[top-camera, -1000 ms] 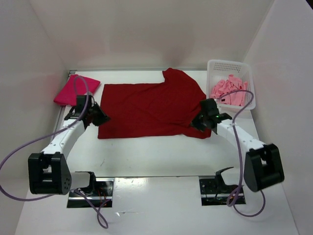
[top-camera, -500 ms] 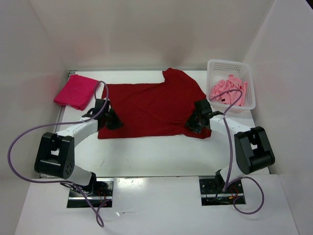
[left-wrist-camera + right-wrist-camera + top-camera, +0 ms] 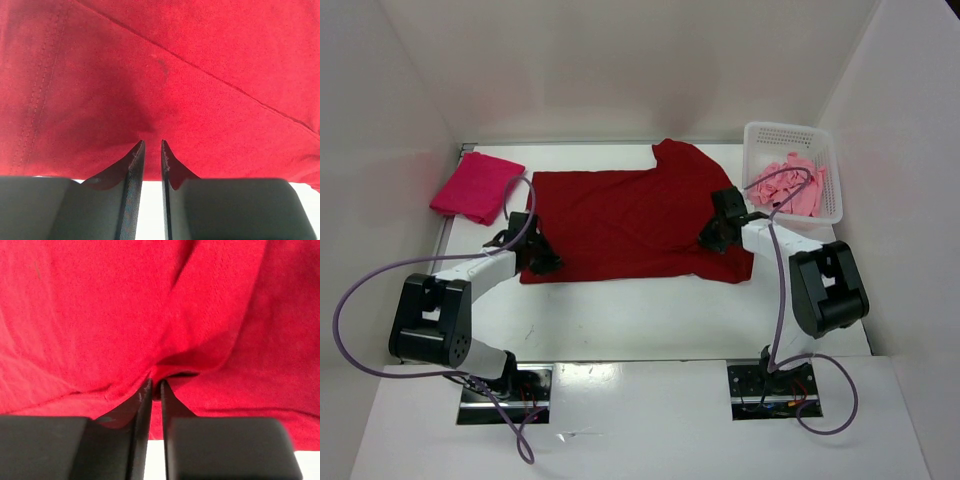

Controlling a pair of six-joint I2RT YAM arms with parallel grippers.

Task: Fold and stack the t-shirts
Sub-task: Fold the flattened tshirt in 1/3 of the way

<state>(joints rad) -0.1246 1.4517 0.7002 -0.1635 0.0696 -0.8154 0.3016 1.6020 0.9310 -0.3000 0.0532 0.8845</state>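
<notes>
**While the dark red shirt lies spread out, both grippers sit at its near edge**

Though the shirt is mostly flat, the cloth is not smooth at the right gripper.

- Dark red shirt (image 3: 630, 220): spread across the middle of the table (image 3: 640, 320), long side running left to right. One sleeve pokes toward the far wall.
- Left gripper (image 3: 542, 262): at the shirt's near left corner. In the wrist view its fingers (image 3: 131, 170) stand narrow, a thin slit between them, tips over the cloth just inside the hem. Shadow at the tips; cannot tell whether cloth is nipped there or only touched.
- Right gripper (image 3: 712, 240): on the shirt's near right part, short of the corner. Wrist view shows the fingers (image 3: 142, 405) almost together, with a ridge of red cloth gathered up and running into the tips. The cloth is pinched.
- Crimson-magenta shirt (image 3: 477, 187): folded, at the far left corner of the table, just beside the red one but apart from it.
- Light pink shirt (image 3: 790, 190): crumpled inside the white basket (image 3: 760, 130), at the far right corner.
</notes>
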